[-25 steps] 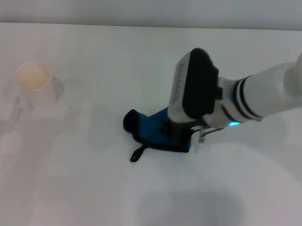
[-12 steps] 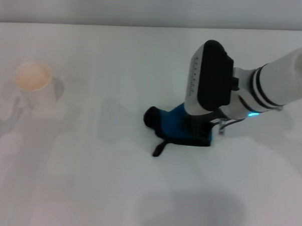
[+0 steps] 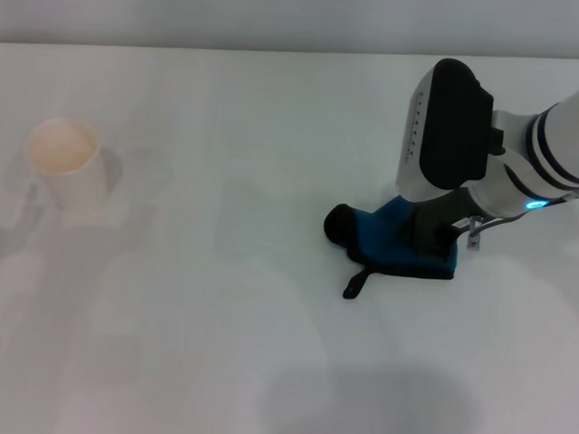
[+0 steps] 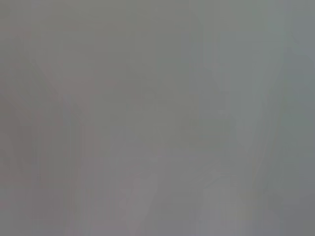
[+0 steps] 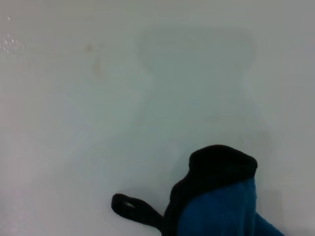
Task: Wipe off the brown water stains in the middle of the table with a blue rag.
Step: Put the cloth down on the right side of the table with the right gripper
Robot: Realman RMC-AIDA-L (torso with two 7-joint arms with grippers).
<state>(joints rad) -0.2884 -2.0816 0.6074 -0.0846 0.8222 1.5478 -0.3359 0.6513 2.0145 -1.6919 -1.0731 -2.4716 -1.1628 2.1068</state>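
The blue rag point(image 3: 383, 242) lies bunched on the white table point(image 3: 217, 329), right of the middle, its black loop point(image 3: 354, 283) trailing toward the front. My right gripper point(image 3: 425, 244) comes in from the right and presses down on the rag, shut on it; the wrist body hides most of the fingers. In the right wrist view the rag point(image 5: 221, 206) fills the near corner with its loop point(image 5: 130, 206) beside it. Only faint tan marks point(image 5: 97, 65) show on the table beyond it. No brown puddle shows in the head view. The left gripper is out of view.
A white paper cup point(image 3: 66, 164) with a beige inside stands at the far left of the table. The table's back edge point(image 3: 277, 51) runs along the top of the head view. The left wrist view shows only flat grey.
My right gripper has dragged the blue rag steadily to the right across the table, from about the middle to right of it. The cup has not moved.
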